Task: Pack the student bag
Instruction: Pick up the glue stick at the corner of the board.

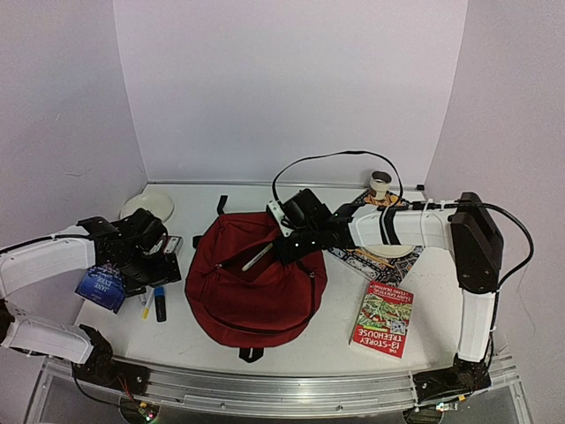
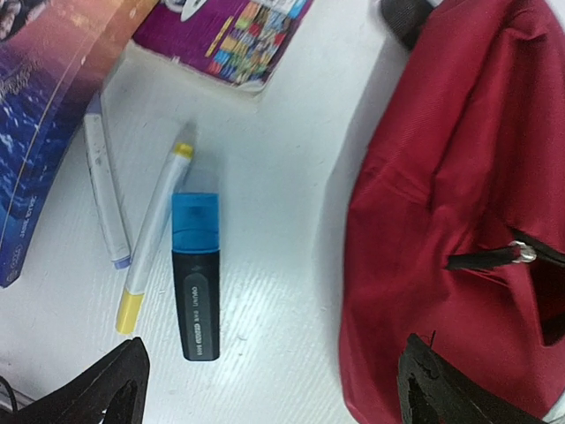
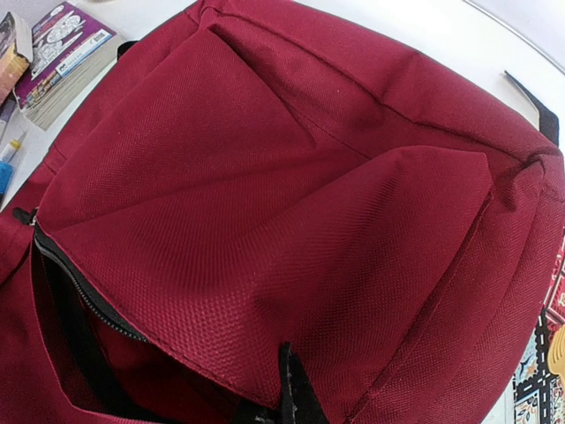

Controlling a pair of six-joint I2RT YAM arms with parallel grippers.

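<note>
**Left wrist view.** The left fingers [image 2: 115, 393] stood wide apart and held nothing. They were poised above the white desk [image 2: 291, 159]. Under the gap lay a black highlighter [image 2: 194, 291] with a blue cap. Just beside it lay a white marker [image 2: 154, 234] with yellow ends, and next to that a white pen [image 2: 104, 181]. The 3 lay roughly parallel. Farther out, a blue book [image 2: 35, 124] filled the left edge of this view and a purple book [image 2: 234, 35] lay at the top. The student bag [image 2: 459, 203] filled the right side, with a black zipper pull [image 2: 494, 257] resting on its dark red fabric.

**Right wrist view.** The right fingers [image 3: 284, 389] were together and appeared to pinch a fold of the student bag [image 3: 265, 194] at the edge of its opening. An open black zipper [image 3: 79, 283] ran along the lower left, above a dark interior.

**Top view.** The student bag [image 1: 256, 287] lay at the middle of the desk [image 1: 309, 349], between the 2 arms. The right fingers [image 1: 287, 240] sat at the upper right of its rim. The left fingers [image 1: 159, 265] hung just left of the bag. A red-covered book [image 1: 384, 318] lay flat to the right of the bag. A patterned mat [image 1: 371, 254] lay under the right forearm. A small roll [image 1: 380, 184] stood at the back, and a white plate [image 1: 147, 206] lay at the rear left.
</note>
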